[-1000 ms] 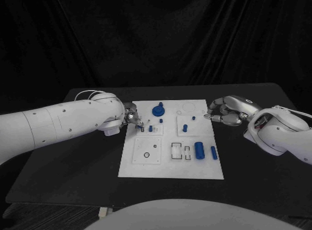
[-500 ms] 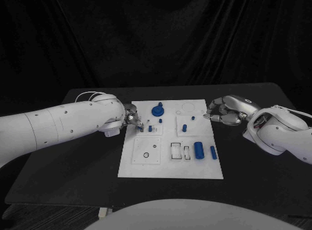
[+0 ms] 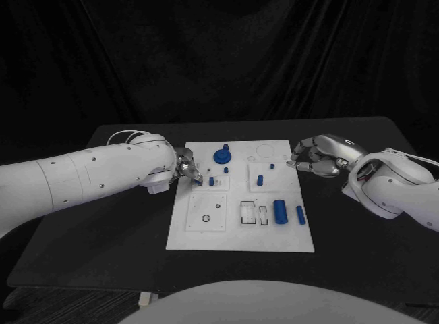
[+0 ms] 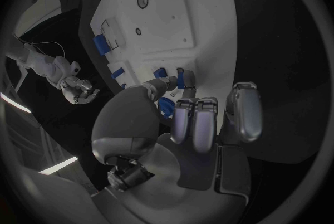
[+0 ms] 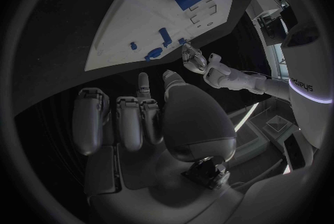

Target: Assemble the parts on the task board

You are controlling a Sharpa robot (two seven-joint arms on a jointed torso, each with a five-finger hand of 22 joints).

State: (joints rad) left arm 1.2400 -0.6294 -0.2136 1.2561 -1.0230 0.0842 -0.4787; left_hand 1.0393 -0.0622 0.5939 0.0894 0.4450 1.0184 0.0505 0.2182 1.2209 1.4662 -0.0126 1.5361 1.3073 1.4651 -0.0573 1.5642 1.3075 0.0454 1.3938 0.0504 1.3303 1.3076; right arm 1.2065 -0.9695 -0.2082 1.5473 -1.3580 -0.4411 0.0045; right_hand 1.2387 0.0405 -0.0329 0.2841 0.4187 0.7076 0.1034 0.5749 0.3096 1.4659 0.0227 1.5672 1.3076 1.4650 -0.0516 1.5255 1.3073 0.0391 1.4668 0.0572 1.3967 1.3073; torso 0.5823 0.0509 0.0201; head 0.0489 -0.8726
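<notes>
The white task board [image 3: 241, 233] lies in the middle of the black table. My left hand [image 3: 187, 167] hovers over the board's upper left part. Its thumb and a finger pinch a small blue peg [image 4: 182, 78] just above the board [image 4: 167, 6]. Close by, small blue pegs [image 3: 212, 181] stand in the board, and a large blue knob [image 3: 222, 156] sits behind them. My right hand [image 3: 315, 156] stays beside the board's far right edge, fingers curled in with nothing in them [image 5: 132, 118]. A thick blue cylinder [image 3: 280, 210] and a blue bar [image 3: 301, 214] lie on the board's right side.
Black table [image 3: 93, 243] surrounds the board on all sides. Rectangular slots [image 3: 249, 212] and a plate with a small ring [image 3: 206, 218] sit in the board's near half. A black curtain hangs behind the table.
</notes>
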